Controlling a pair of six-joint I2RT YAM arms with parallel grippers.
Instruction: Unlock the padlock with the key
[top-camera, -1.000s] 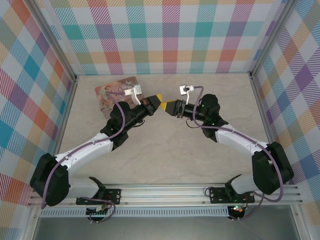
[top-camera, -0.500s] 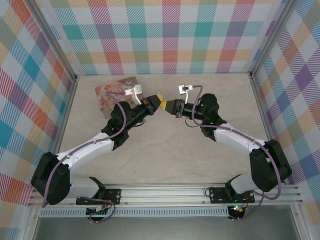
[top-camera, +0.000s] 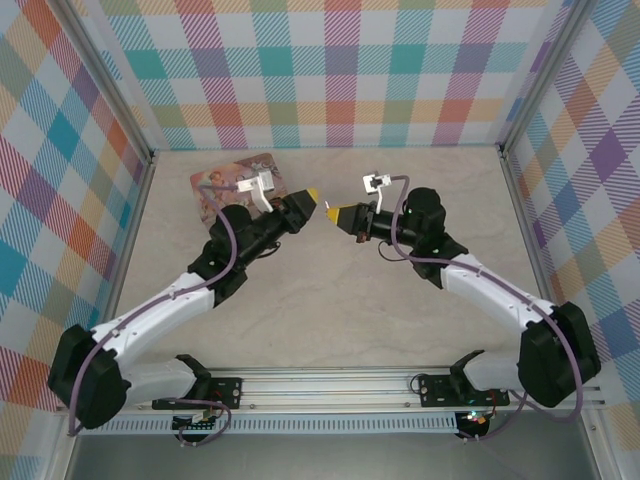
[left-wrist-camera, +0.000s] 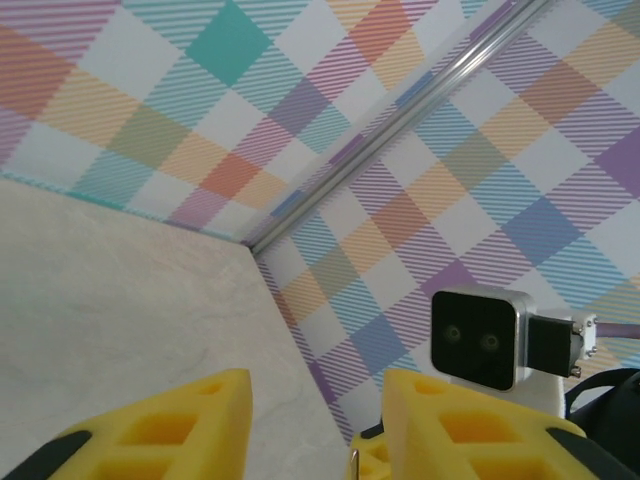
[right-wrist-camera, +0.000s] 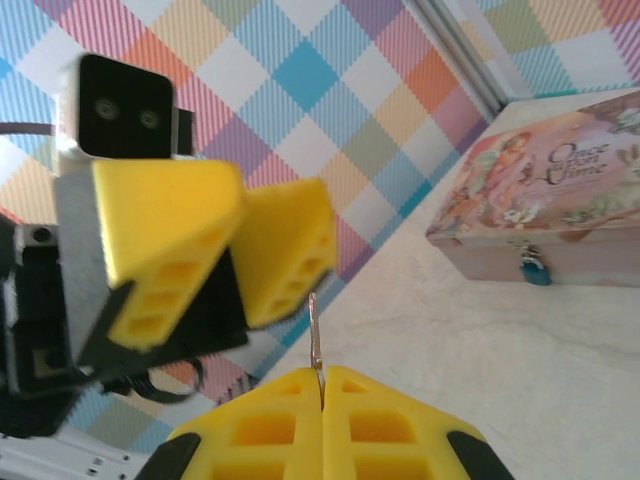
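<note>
Right gripper (right-wrist-camera: 322, 378) clamped tight on key (right-wrist-camera: 316, 335); thin grey blade sticks up from between yellow fingertips. Left gripper (top-camera: 311, 196) slack, fingers parted, nothing between them, its tip just beside right gripper's tip. Padlock (right-wrist-camera: 533, 267), blue-teal, hangs at front of pink tin (right-wrist-camera: 560, 190), probably on clasp, too blurred to confirm. Tin sits at far left of table (top-camera: 330, 300), beside left arm.

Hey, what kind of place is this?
Probably a lab enclosure for robot manipulation trials: a left arm and right arm bolted to a metal rail, plaid-printed walls closing in a pale tabletop, and a storybook tin as a prop.
</note>
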